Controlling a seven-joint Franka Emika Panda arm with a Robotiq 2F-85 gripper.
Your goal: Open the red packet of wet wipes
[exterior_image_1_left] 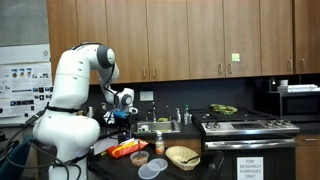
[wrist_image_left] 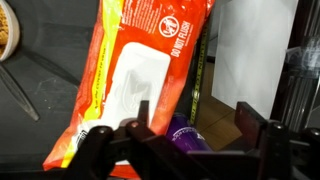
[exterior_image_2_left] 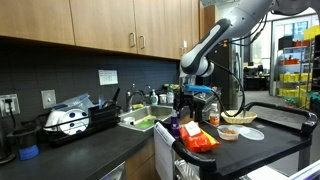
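Note:
The red packet of wet wipes [wrist_image_left: 140, 70] lies flat on the black cart, with its white flap label facing up. It also shows in both exterior views [exterior_image_1_left: 127, 149] [exterior_image_2_left: 197, 140]. My gripper [wrist_image_left: 195, 125] hangs above the cart next to the packet's edge, with its two dark fingers apart and nothing between them. It is seen above the packet in both exterior views [exterior_image_1_left: 124, 120] [exterior_image_2_left: 193, 103]. A purple container [wrist_image_left: 185, 135] stands on the surface below the jaws, beside the packet.
A tan woven basket [exterior_image_1_left: 182, 156] and clear round lids [exterior_image_1_left: 150, 168] sit near the packet. A bowl of food [wrist_image_left: 5, 30] is at the wrist view's edge. A sink [exterior_image_2_left: 140, 122], dish rack [exterior_image_2_left: 70, 120] and stove [exterior_image_1_left: 245, 127] line the counter.

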